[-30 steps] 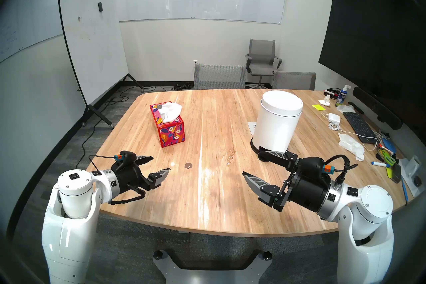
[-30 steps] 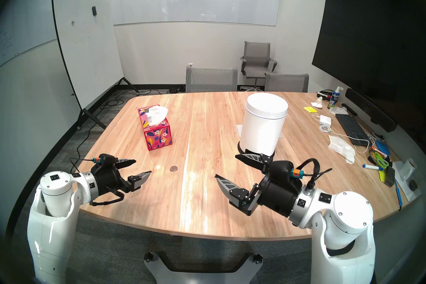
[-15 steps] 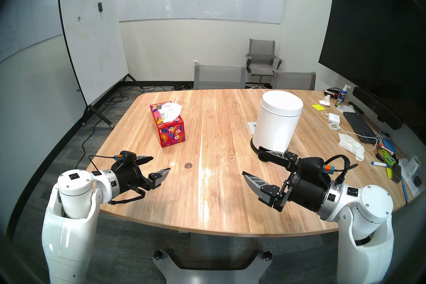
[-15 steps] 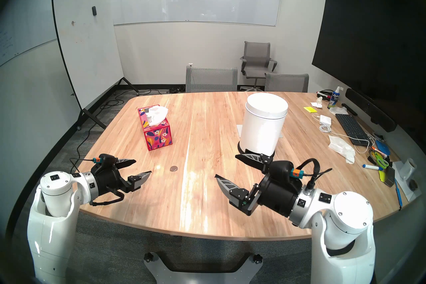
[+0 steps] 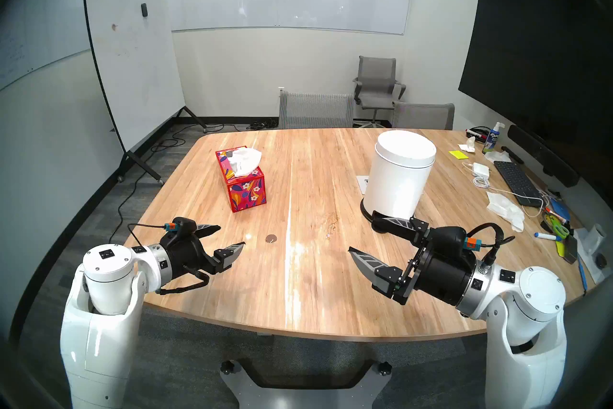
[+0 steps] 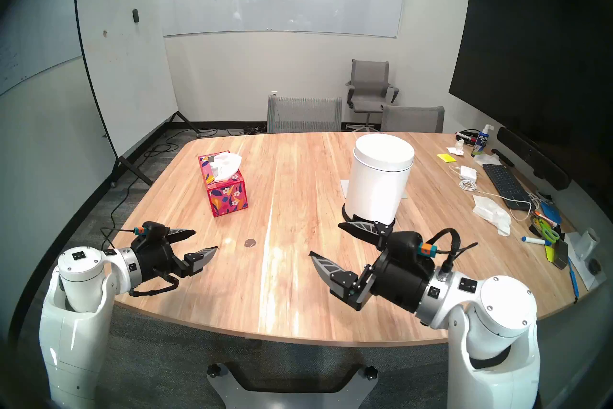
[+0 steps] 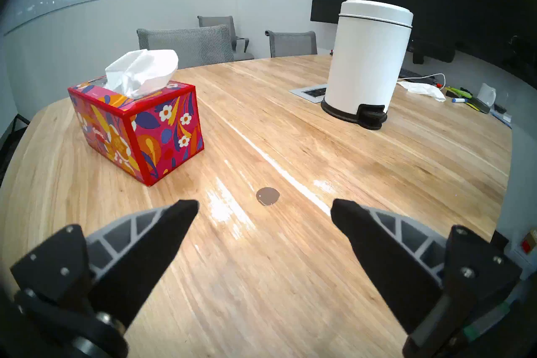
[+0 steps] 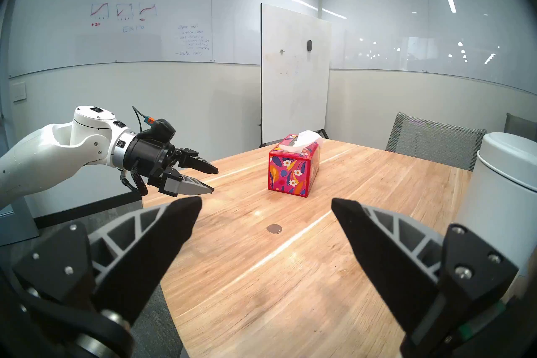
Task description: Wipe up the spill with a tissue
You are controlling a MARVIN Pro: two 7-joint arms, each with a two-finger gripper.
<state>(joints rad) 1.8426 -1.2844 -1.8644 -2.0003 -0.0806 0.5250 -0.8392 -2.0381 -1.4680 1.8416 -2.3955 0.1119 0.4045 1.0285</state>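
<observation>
Spray bottle (image 5: 493, 138) at the table's (image 5: 298, 298) far right edge, label partly legible as "Expo". Left gripper (image 5: 232, 235) and right gripper (image 5: 361, 234) hover above the wood, angled inward, jaws spread wide and empty. The spill (image 5: 271, 238), a small brown blot, lies just beyond the left fingertips. The tissue (image 5: 244, 160) protrudes from the floral box (image 5: 247, 194), farther back.
</observation>
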